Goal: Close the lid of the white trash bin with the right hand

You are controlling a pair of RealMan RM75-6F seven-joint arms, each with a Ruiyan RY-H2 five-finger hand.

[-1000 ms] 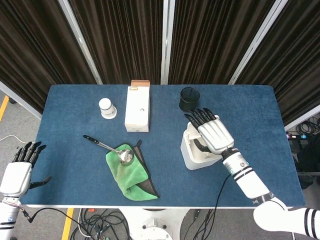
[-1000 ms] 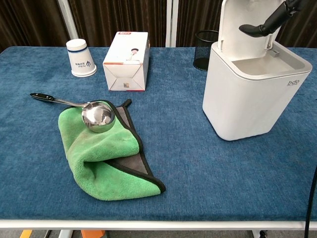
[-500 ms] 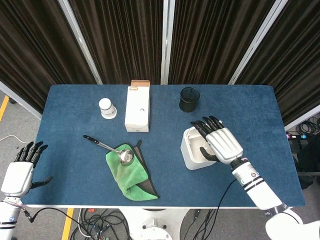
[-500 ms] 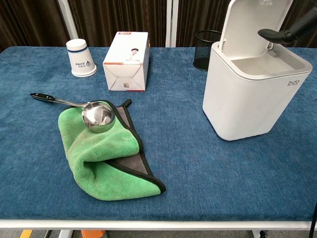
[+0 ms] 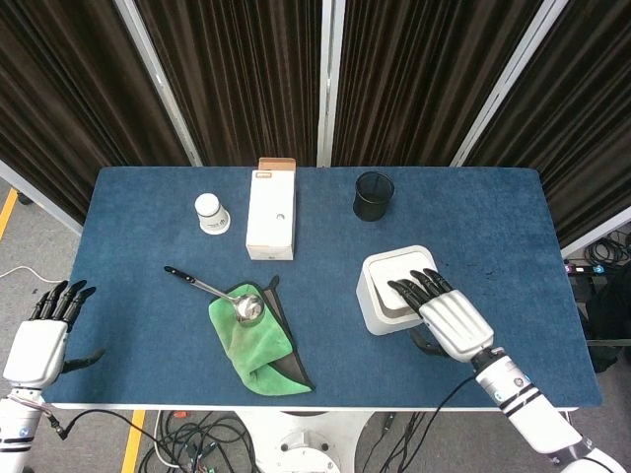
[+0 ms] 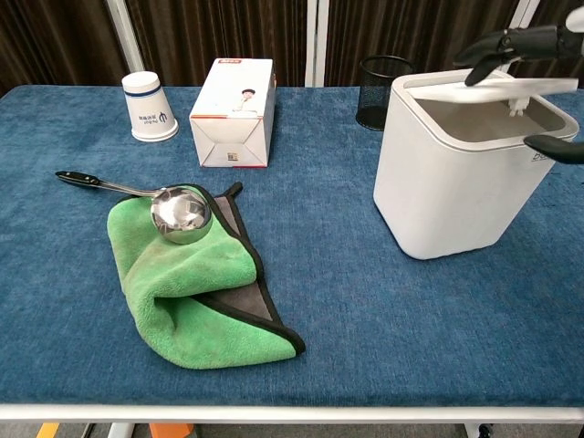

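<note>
Chest view: right hand (image 6: 525,50) mostly cropped.

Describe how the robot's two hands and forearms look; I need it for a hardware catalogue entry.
Both the right hand and the left hand have a white back shell and black fingers. The right forearm is white, with black rings just behind the wrist. A thin black cable trails from its wrist area.

The right hand (image 5: 449,317) is drawing back toward the worktop's near edge, fingertips (image 6: 484,47) pressing on the lid (image 6: 493,87); the lid is swinging down from upright, now lying nearly flat over the white trash bin (image 6: 456,178).
</note>
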